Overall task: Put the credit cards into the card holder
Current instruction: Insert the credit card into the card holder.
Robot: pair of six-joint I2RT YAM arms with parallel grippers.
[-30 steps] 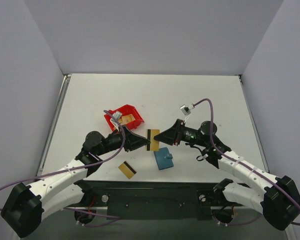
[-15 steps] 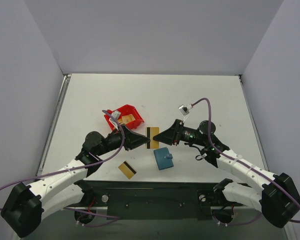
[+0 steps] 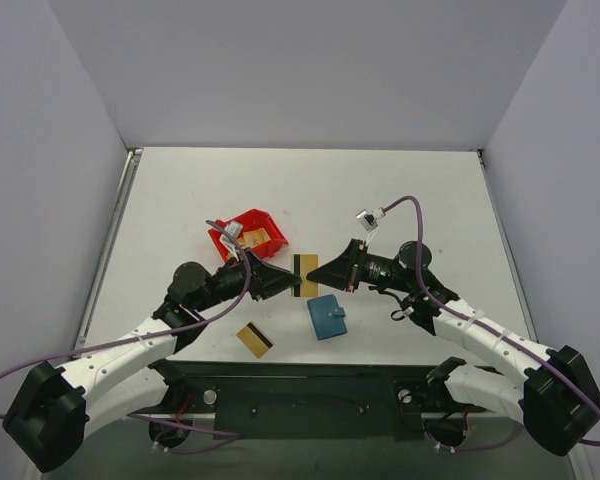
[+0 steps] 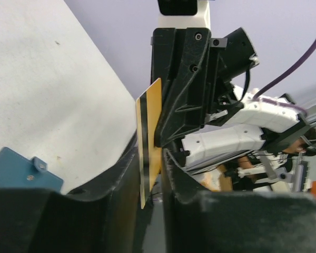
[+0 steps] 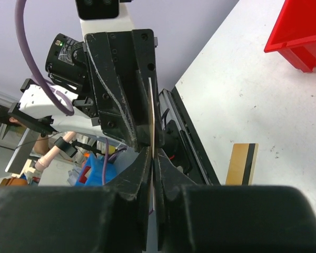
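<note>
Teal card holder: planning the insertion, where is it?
Top view: the small teal-blue folding card holder lies near centre, below the gripped gold card, right of the loose striped card.

Right pincer (image 5: 153, 156) tight; left pincer (image 4: 150, 163) perhaps slack.

No legible text, label, brand, number or sign for you in any view. Gold card (image 4: 149, 147) shows you dark stripes only, no print readable.
</note>
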